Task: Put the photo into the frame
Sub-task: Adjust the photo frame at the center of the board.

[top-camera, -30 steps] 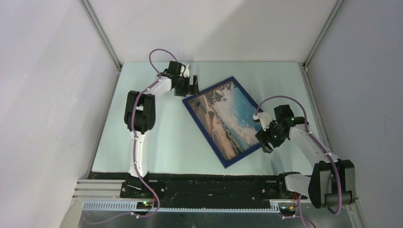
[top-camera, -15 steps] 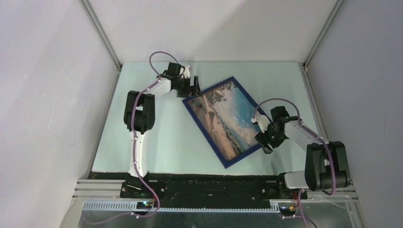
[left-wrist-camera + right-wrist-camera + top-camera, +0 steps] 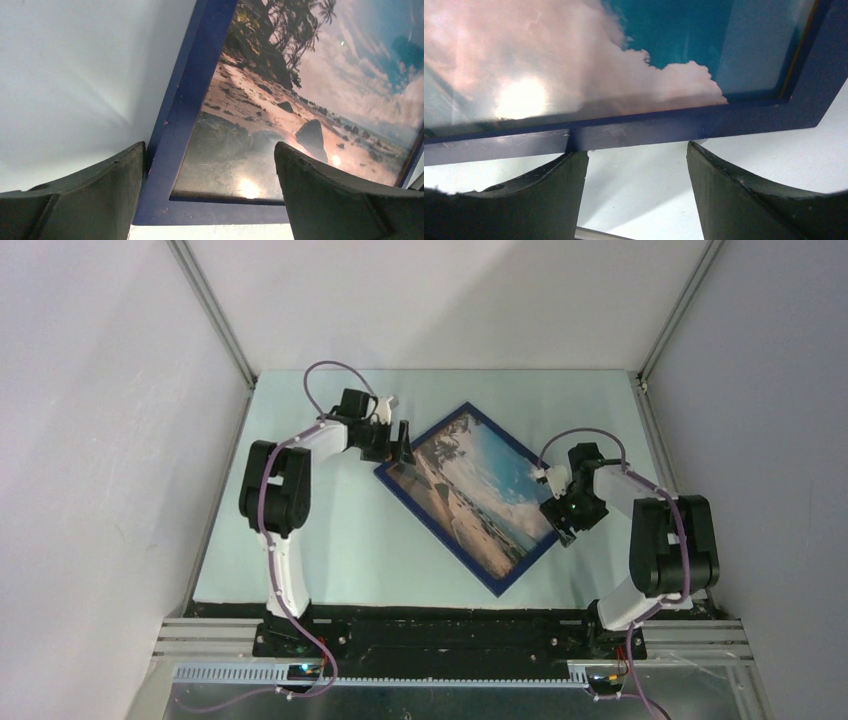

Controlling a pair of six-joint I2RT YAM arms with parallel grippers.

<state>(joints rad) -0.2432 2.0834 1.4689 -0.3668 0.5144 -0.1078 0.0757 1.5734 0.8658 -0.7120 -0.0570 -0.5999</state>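
Note:
The frame (image 3: pixel 437 532), dark blue front up, lies flat on the pale table, turned like a diamond. The photo (image 3: pixel 470 490) of a beach and palms sits inside it behind the pane. My left gripper (image 3: pixel 403 440) is open at the frame's left corner. In the left wrist view the left gripper (image 3: pixel 209 150) straddles that corner of the frame (image 3: pixel 185 125), one finger against the outer edge and the other over the photo (image 3: pixel 300 100). My right gripper (image 3: pixel 562 525) is open at the right edge. In the right wrist view the right gripper (image 3: pixel 635 152) has one fingertip touching the frame (image 3: pixel 674 127) below the photo's (image 3: pixel 599 60) clouds.
Pale walls enclose the table on three sides, with metal posts (image 3: pixel 215 315) at the back corners. A black rail (image 3: pixel 440 625) runs along the near edge by the arm bases. The right arm's elbow (image 3: pixel 670 540) is folded close to the right wall.
The frame has turned counterclockwise on the table. My left gripper came nearer along the left corner, and my right gripper moved farther away along the right edge with its arm folding in.

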